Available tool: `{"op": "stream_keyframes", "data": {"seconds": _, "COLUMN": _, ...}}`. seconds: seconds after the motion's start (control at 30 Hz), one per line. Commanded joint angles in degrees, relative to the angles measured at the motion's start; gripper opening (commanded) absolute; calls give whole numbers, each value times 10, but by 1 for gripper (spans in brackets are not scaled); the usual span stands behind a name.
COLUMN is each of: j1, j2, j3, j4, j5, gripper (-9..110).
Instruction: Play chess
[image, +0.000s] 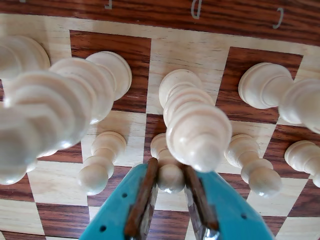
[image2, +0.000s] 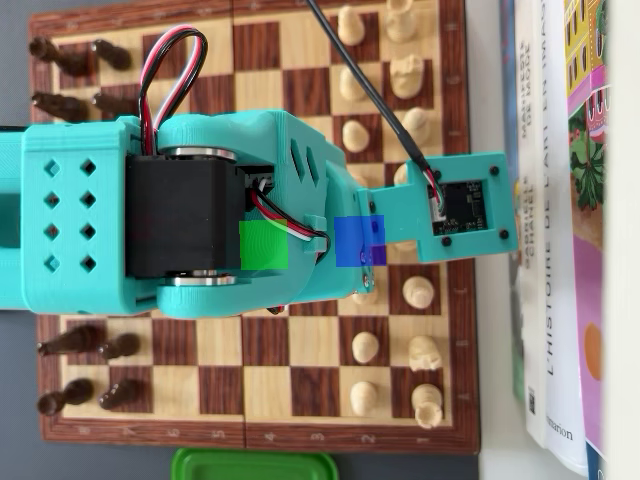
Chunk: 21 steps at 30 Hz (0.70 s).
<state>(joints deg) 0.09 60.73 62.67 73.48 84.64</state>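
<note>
Book spine, right of chessboard in overhead view: "L'HISTOIRE DE L'ART EN IMA…" plus smaller line reading roughly "CHARLES", sideways; publisher mark near lower end too small to read. Chessboard border in wrist view: file letters upside down, roughly "D" and "C"; third illegible.

The wooden chessboard is checkered reddish-brown and pale tan. Cream turned chess pieces face dark brown ones. The teal plastic tool has rust-brown pads.
</note>
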Motion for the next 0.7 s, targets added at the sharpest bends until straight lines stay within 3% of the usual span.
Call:
{"op": "stream_keyframes", "data": {"seconds": 0.0, "j1": 5, "j2": 11, "j3": -23, "j4": 1, "j5": -4, "gripper": 7}}
{"op": "stream_keyframes", "data": {"seconds": 0.67, "j1": 3, "j2": 229, "j3": 182, "j4": 14, "j5": -3, "gripper": 7}}
